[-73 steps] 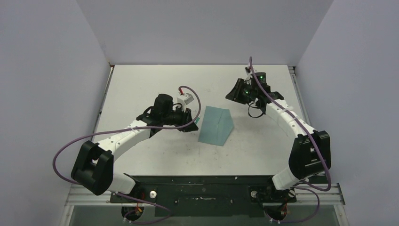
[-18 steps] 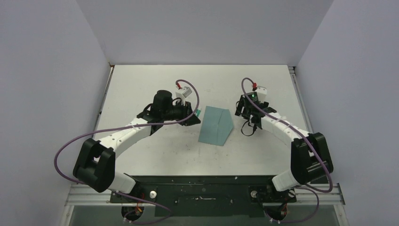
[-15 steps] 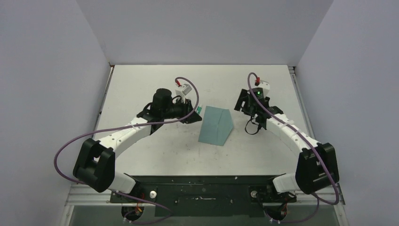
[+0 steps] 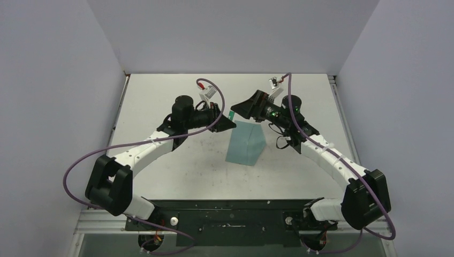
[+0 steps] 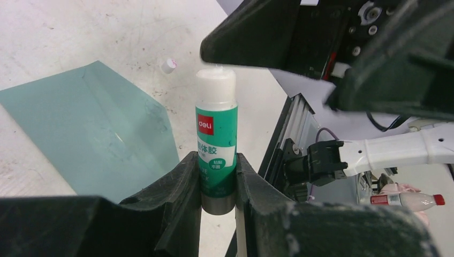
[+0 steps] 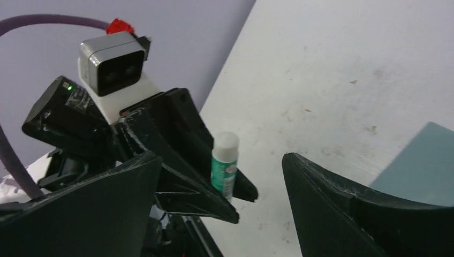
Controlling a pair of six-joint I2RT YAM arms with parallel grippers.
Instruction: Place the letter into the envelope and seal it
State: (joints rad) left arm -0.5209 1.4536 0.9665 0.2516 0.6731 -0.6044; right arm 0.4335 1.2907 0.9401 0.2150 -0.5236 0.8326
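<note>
The left gripper (image 5: 217,163) is clenched on the upright glue stick (image 5: 215,134). The right gripper (image 6: 222,160) is spread wide and faces the stick's top. The envelope (image 4: 245,143) lies flat below both. The letter is not visible and is presumably inserted. Gluing and sealing are outstanding.

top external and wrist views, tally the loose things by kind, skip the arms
envelope: 1
glue stick: 1
small white piece on the table: 1
red-capped bottle: 1
pink cloth: 1
total: 5

teal envelope (image 4: 245,144), green-and-white glue stick (image 5: 216,144) with red logo (image 5: 205,124), purple cable (image 6: 48,20)
</note>
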